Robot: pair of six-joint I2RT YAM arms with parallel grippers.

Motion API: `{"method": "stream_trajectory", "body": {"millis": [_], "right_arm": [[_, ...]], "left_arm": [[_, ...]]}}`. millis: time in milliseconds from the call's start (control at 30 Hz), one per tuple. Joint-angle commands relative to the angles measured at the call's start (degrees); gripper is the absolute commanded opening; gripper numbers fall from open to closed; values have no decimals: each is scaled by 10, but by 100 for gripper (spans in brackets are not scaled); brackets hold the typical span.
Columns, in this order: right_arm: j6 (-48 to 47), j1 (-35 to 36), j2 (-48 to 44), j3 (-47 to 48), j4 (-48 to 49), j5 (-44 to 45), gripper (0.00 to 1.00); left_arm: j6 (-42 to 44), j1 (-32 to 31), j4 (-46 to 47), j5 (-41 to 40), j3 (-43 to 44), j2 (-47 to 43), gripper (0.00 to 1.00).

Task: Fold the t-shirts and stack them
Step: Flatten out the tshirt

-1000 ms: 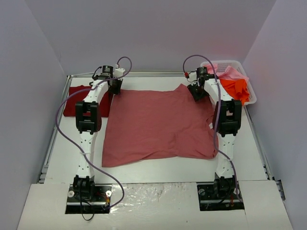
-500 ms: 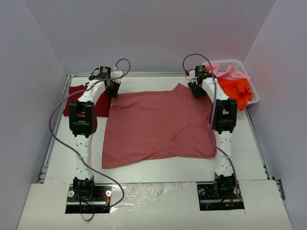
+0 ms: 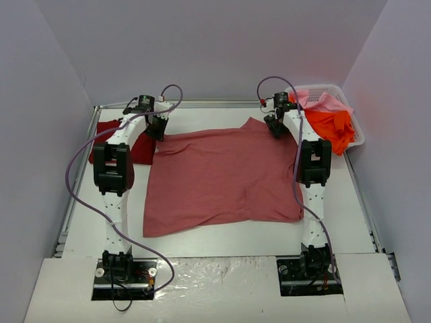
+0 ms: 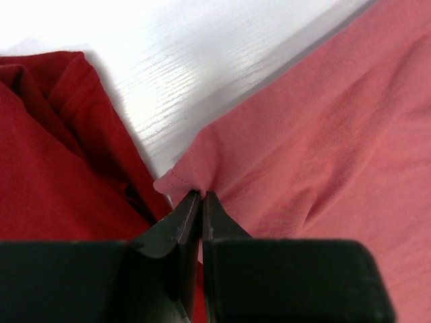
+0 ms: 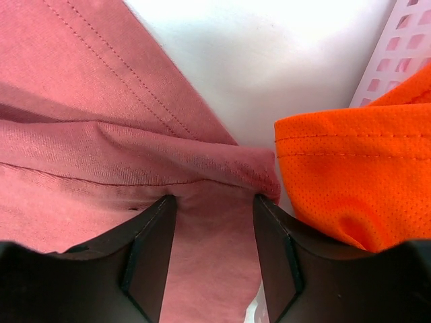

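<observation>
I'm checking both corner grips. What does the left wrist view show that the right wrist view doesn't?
Left wrist only: the dark crimson shirt, and the left gripper pinched shut on a corner of the rose-red shirt. Right wrist only: the orange shirt, the basket, the right gripper open. Both: that shirt and the white table.

basket (image 3: 322, 87) far right, crimson shirt (image 3: 106, 134) far left

Rose tee (image 3: 222, 178) spread flat, ctr.
</observation>
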Motion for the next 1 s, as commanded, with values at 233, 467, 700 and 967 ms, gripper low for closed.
{"method": "stream_trajectory", "body": {"millis": [233, 467, 700, 967], "right_arm": [[-8, -8, 35, -2, -25, -88, 30], [-26, -9, 32, -26, -49, -151, 15], [-37, -10, 32, -32, -59, -162, 17], [-29, -9, -11, -11, -55, -139, 38]], "left_arm": [[10, 7, -8, 0, -17, -69, 2], [8, 9, -7, 8, -26, -73, 2], [11, 12, -10, 10, -35, -78, 2], [16, 16, -20, 6, -51, -128, 2]]}}
